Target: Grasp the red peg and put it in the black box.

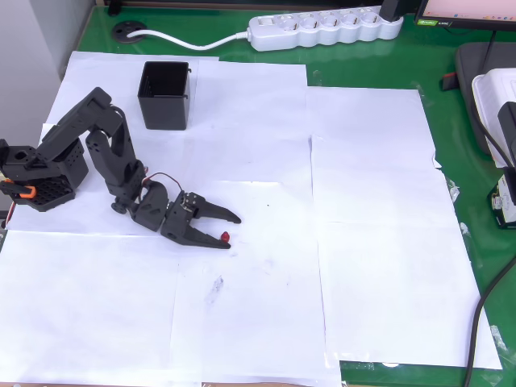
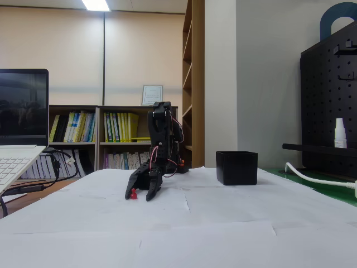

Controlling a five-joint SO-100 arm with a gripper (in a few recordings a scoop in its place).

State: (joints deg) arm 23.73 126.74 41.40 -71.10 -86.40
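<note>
Low on the paper-covered bench [image 1: 379, 201], left of centre in the overhead view, the tool [image 1: 230, 228] lies spread wide, likely lined up for a grasp, red peg [image 1: 225, 236] on the paper by one fingertip, black box [image 1: 165, 95] well apart, farther back.

The tabletop [image 1: 451, 145] is green, and big white paper sheets [image 1: 371, 242] cover most of it. A white power strip [image 1: 326, 28] lies along the top edge of the overhead view. In the fixed view, low bookshelves [image 2: 111, 137] full of books stand against a tan wall [image 2: 61, 56] at the back. A framed paper [image 2: 152, 95] sits above them, maybe a certificate. A long ceiling light [image 2: 96, 5] glows at the top. A black pegboard [image 2: 329, 106] fills the right side, and a laptop [image 2: 19, 128] is at the left.
</note>
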